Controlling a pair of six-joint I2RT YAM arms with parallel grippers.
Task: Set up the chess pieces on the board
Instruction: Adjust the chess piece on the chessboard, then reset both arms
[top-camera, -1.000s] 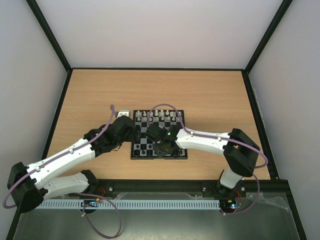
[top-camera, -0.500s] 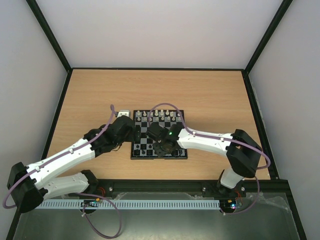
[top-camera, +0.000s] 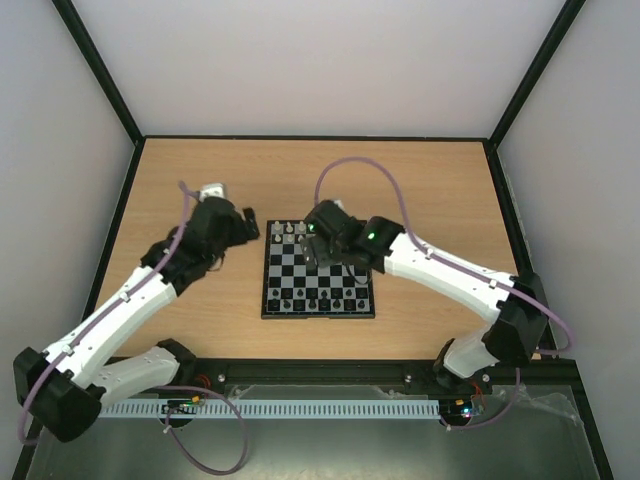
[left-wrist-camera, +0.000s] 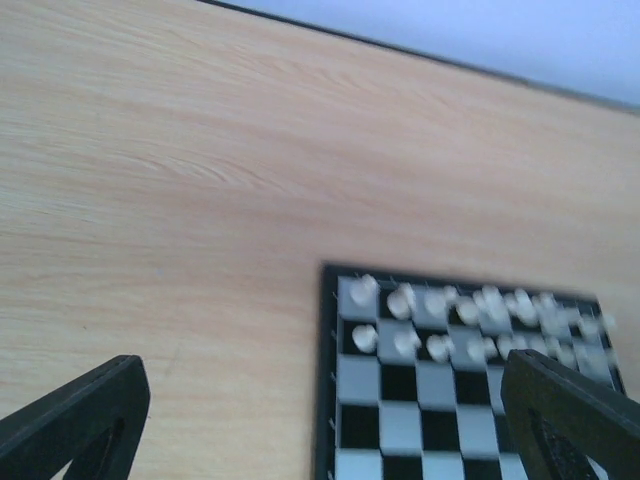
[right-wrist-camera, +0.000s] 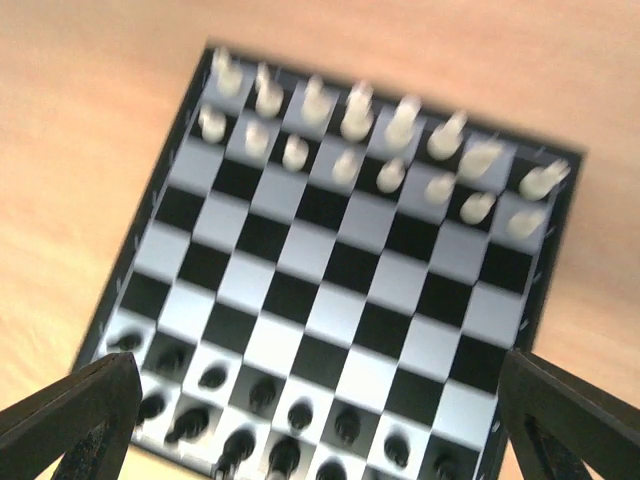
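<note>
The board (top-camera: 318, 275) lies near the table's front middle. Cream-white chess pieces (right-wrist-camera: 350, 125) fill its two far rows, and black chess pieces (right-wrist-camera: 265, 410) stand along its two near rows. My right gripper (top-camera: 326, 244) hangs above the far half of the board, hiding some white pieces in the top view. Its jaws are wide open and empty, with the board (right-wrist-camera: 340, 260) spread below my right gripper (right-wrist-camera: 320, 400). My left gripper (top-camera: 240, 226) is off the board's far left corner, over bare wood. In its own view my left gripper (left-wrist-camera: 320, 410) is open and empty, with the white pieces (left-wrist-camera: 430, 315) to the right.
The wooden table (top-camera: 430, 190) is fenced by a black frame (top-camera: 310, 138) with pale walls behind it. Purple cables (top-camera: 360, 165) loop over both arms. A metal rail (top-camera: 320, 408) runs along the near edge by the arm bases.
My right gripper has opened and moved from the board's near middle up toward its far side. My left arm has swung left and away, off the board.
</note>
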